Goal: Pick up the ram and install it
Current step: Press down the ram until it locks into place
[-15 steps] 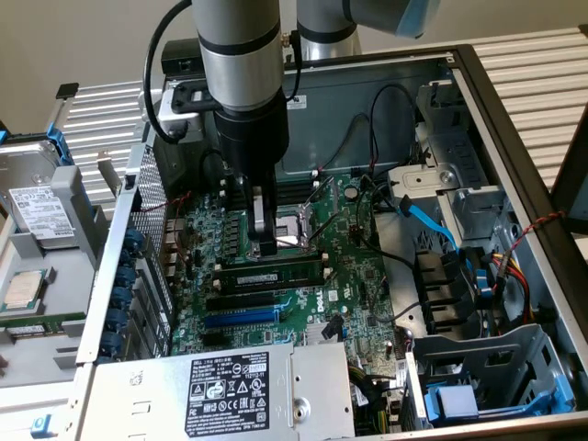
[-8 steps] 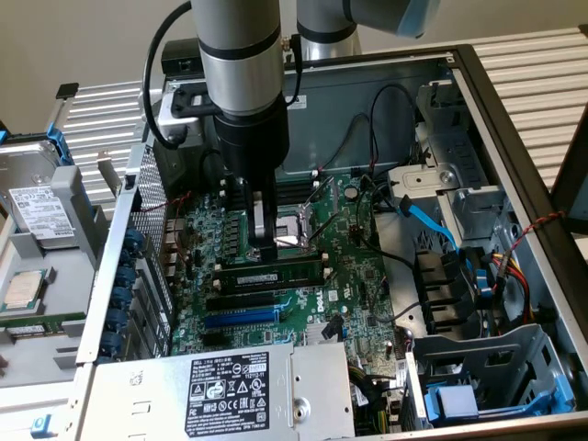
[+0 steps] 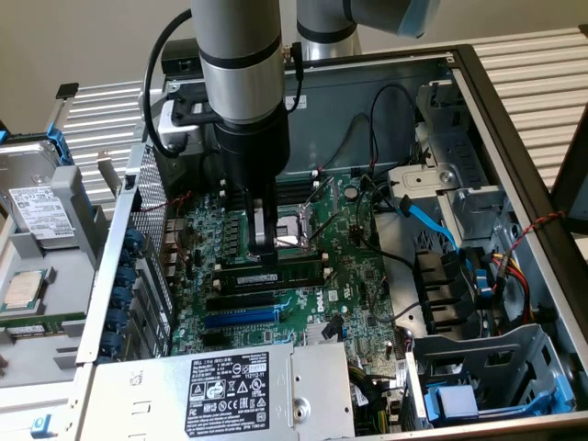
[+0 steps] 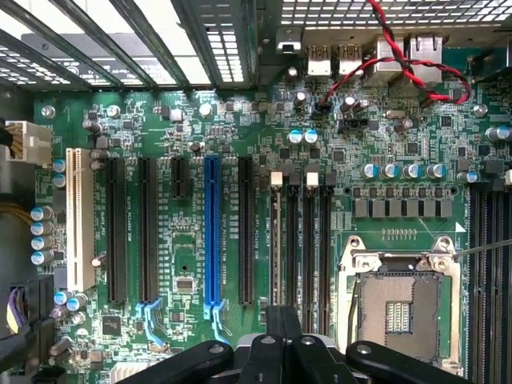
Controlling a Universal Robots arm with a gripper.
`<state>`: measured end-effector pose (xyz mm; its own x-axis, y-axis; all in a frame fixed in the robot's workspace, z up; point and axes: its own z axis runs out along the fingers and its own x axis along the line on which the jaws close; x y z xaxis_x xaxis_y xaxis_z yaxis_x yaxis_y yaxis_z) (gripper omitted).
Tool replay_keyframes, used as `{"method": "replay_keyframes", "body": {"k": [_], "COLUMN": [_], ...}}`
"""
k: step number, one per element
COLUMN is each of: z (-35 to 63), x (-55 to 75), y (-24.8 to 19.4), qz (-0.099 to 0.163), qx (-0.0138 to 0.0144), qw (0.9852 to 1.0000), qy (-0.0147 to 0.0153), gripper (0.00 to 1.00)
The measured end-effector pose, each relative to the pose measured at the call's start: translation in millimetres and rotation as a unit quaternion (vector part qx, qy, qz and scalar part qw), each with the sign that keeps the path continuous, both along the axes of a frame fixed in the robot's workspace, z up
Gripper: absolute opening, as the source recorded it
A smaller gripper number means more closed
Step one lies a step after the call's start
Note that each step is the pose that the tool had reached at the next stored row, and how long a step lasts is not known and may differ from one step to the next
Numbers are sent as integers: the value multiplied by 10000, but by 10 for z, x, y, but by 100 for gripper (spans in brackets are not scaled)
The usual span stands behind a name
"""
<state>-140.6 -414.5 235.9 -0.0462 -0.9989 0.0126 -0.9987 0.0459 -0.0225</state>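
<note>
The ram (image 3: 276, 276) is a thin green stick with a white label strip. It stands upright in the memory slot nearest the expansion slots of the motherboard (image 3: 367, 266). In the wrist view the ram (image 4: 276, 240) appears edge-on, beside three empty black memory slots (image 4: 309, 248). My gripper (image 3: 265, 250) hangs straight down over the left part of the stick, fingers shut together, tips right at its top edge. From the wrist, my gripper (image 4: 282, 328) sits over the near end of that slot. Nothing is clamped between the fingers.
The open CPU socket (image 4: 400, 308) lies just beside the memory slots. A blue expansion slot (image 4: 212, 232) and black ones lie on the other side. The power supply (image 3: 230, 386), blue cable (image 3: 432, 225) and drive cage (image 3: 478, 367) crowd the case. A hard drive (image 3: 41, 207) sits outside.
</note>
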Motion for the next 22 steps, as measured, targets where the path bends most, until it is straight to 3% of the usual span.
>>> {"method": "replay_keyframes", "body": {"k": [22], "z": [-74], "x": [6], "y": [-2], "qz": [150], "qx": [18], "qw": [9999], "qy": [1], "gripper": [10]}}
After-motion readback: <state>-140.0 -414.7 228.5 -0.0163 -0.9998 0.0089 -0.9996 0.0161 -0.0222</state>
